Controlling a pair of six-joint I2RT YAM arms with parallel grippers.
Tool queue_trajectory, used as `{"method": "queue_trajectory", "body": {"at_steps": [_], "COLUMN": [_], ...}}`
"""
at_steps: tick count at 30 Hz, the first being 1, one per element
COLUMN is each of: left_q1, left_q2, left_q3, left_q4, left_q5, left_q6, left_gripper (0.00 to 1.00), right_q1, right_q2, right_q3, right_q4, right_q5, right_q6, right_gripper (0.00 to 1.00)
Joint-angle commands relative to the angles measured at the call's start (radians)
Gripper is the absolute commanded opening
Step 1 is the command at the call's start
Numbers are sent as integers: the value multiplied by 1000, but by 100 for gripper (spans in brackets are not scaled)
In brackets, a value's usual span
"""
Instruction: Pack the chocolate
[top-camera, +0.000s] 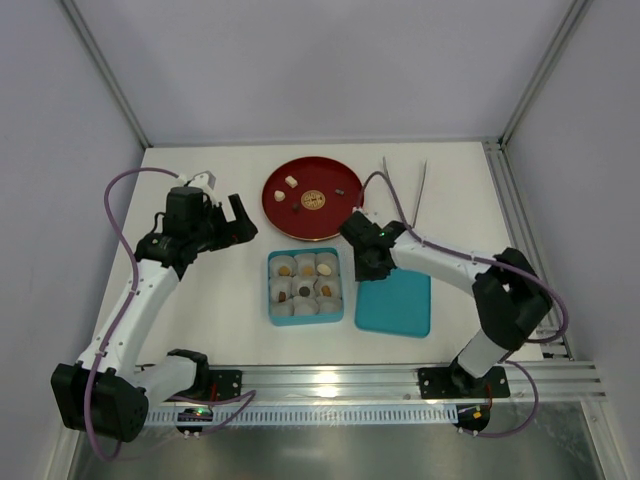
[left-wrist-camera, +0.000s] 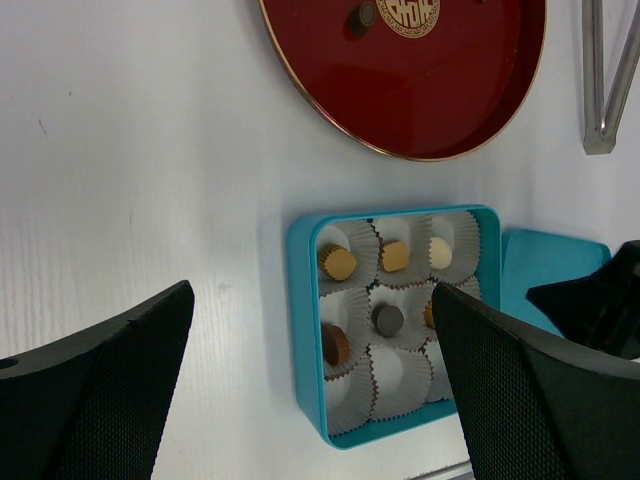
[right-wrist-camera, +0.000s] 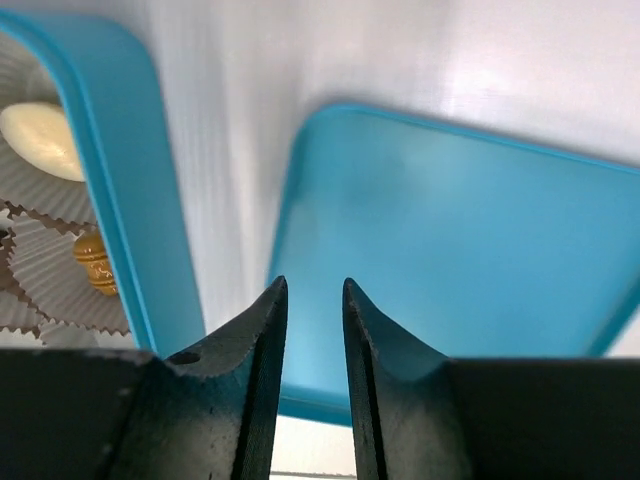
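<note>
The right gripper (right-wrist-camera: 312, 288) holds nothing, its fingers nearly together. It hangs over the blue lid (right-wrist-camera: 470, 250), with the blue box (right-wrist-camera: 120, 200) wall just left. The left gripper (left-wrist-camera: 310, 288) is spread wide over the table, left of the box. Chocolate (left-wrist-camera: 388, 320) sits in its paper cups (left-wrist-camera: 400, 375). The red plate (left-wrist-camera: 450, 90) is up top and the bare table (left-wrist-camera: 150, 150) on the left.

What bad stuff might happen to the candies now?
1. The right gripper hangs over the edge of the blue lid, right beside the blue box. A slip might bump the box and jostle the chocolates out of their paper cups.
2. A few pieces lie on the red plate and some cups look empty, so putting the lid on now would probably leave pieces out.
</note>
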Motion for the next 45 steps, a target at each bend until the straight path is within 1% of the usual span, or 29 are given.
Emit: {"method": "queue_trajectory", "body": {"at_steps": [1, 3, 4, 5, 7, 9, 10, 12, 15, 17, 19, 29, 34, 37, 38, 40, 41, 45], "left_q1": [5, 5, 5, 5, 5, 5, 5, 6, 5, 5, 5, 5, 5, 5, 5, 5, 6, 5], "left_q2": [-14, -14, -14, -14, -14, -11, -11, -12, -12, -9, -4, -15, -20, -17, -15, -15, -12, -9], "left_q3": [-1, -1, 1, 1, -1, -2, -2, -2, -4, -4, -1, -2, -5, -4, -4, -4, -4, -4], "left_q4": [28, 28, 29, 29, 31, 31, 31, 32, 38, 42, 43, 49, 51, 51, 49, 51, 49, 49], "left_q5": [18, 21, 19, 27, 32, 38, 39, 45, 59, 68, 81, 90, 85, 85, 85, 87, 87, 94], "left_q6": [-7, -7, -8, -8, -10, -13, -13, -16, -22, -25, -26, -31, -31, -31, -33, -31, -31, -34], "left_gripper": [100, 100, 100, 100, 100, 100, 100, 100, 100, 100, 100, 100, 100, 100, 100, 100, 100, 100], "right_q1": [-68, -136, -166, -190, -237, -268, -294, -323, -377, -432, -452, -464, -464, -466, -464, -464, -464, -464], "right_q2": [-170, -236, -303, -342, -414, -433, -440, -437, -436, -434, -422, -312, -257, -235, -220, -209, -209, -206], "right_q3": [-37, -102, -177, -211, -280, -314, -349, -360, -383, -404, -407, -389, -413, -438, -441, -443, -441, -429], "right_q4": [-89, -106, -104, -107, -123, -156, -150, -126, -115, -80, -66, 1, 60, 107, 113, 123, 124, 123], "right_q5": [69, 63, 55, 56, 102, 125, 107, 81, 99, 60, 56, -11, -54, -76, -76, -65, -60, -53], "right_q6": [-10, -4, 1, 4, 21, 28, 42, 53, 55, 39, 35, 12, 13, 15, 15, 10, 7, -7], "right_gripper": [31, 31, 31, 31, 31, 31, 31, 31, 31, 31, 31, 31, 30, 20, 14, 10, 5, 4]}}
